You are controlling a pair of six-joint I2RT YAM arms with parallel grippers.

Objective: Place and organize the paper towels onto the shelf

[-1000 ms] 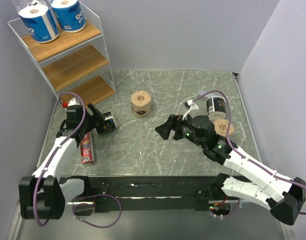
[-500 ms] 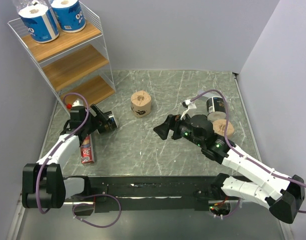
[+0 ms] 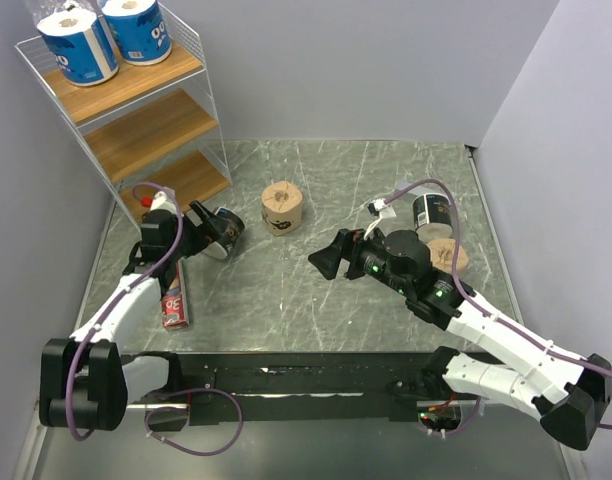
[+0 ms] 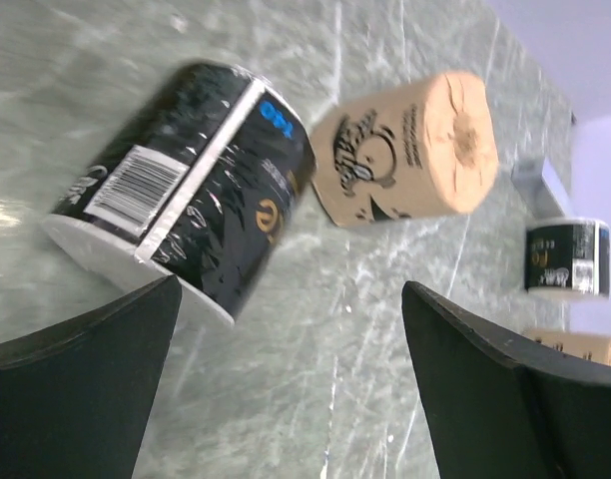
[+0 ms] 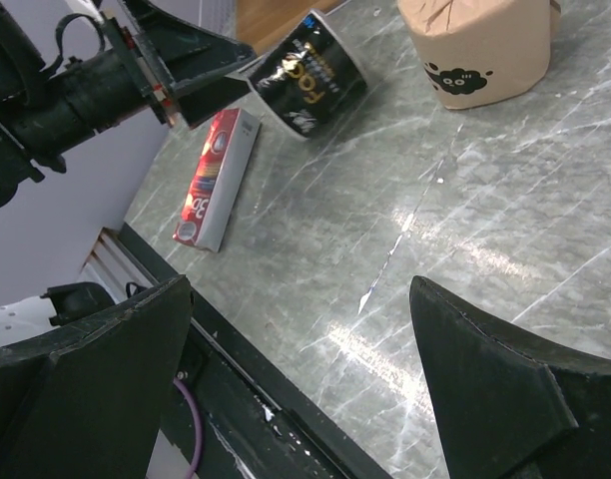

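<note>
Right arm reaches in from the near right corner, elbow bent, wrist aimed left; right gripper [image 5: 301, 284] hangs spread wide and empty above the table [image 3: 386, 170]. Left arm stretches forward beside a red box [image 3: 173, 298]. Left gripper [image 4: 291, 284] is spread wide, gripping nothing, and a black roll [image 3: 226, 230] lies tilted just ahead of its fingers, contact unclear. Beyond stands a tan roll [image 3: 282, 207]. A second black roll [image 3: 431, 212] and second tan roll [image 3: 451, 258] sit by the right arm. Two blue rolls [image 3: 78, 45] top the shelf [image 3: 151, 125].

Both end effectors [image 4: 291, 289] [image 5: 301, 284] wide open
</note>
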